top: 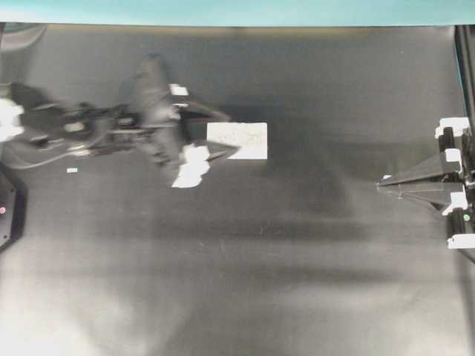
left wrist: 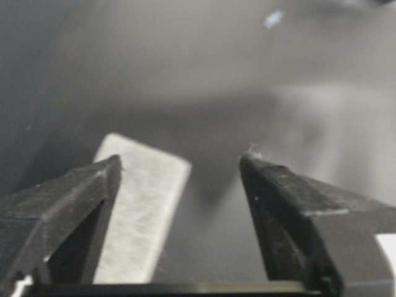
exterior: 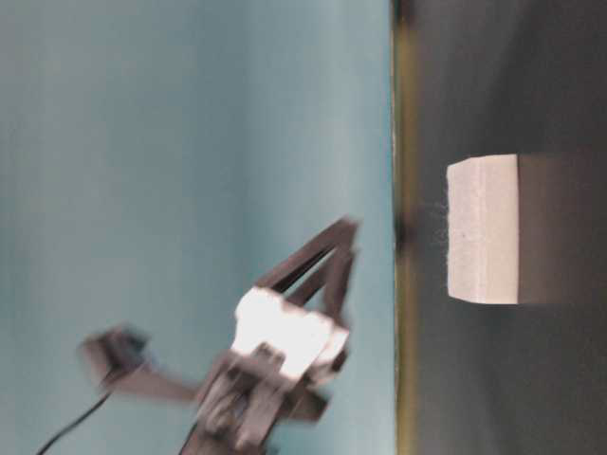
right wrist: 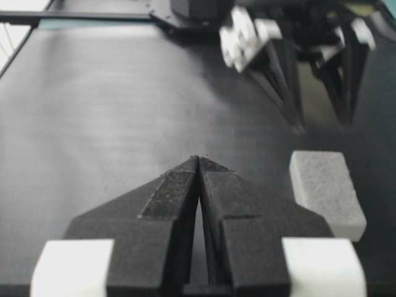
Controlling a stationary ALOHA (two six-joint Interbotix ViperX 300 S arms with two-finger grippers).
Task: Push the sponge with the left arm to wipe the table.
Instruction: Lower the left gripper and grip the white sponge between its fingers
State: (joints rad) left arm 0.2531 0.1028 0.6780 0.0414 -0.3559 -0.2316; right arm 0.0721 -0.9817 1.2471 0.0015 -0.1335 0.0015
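The left gripper [left wrist: 179, 170] is seen spread wide, nothing pinched between the two dark fingers [left wrist: 281, 185], which makes sense since a push is called for here, not a grasp. From the left wrist view, one finger is lined up over the near end of the sponge [left wrist: 139, 204], while the other sits out over bare table, so the sponge is not centred in the gap; whether it's actually being touched can't be told, the pictures are pretty blurred. In the overhead view the fingertips are found right at the sponge's left edge, one tip along its lower side, probably so the block gets shoved away from the arm.

The sponge [top: 237, 140] itself is lying flat on the table [top: 297, 282], a bit above the middle and well apart from the far side. A tiny white scrap [top: 72, 170] is spotted near the left arm [top: 96, 130].

Over at the right edge, the right gripper [right wrist: 199, 162] is kept pressed closed with nothing in it, parked out of the way.
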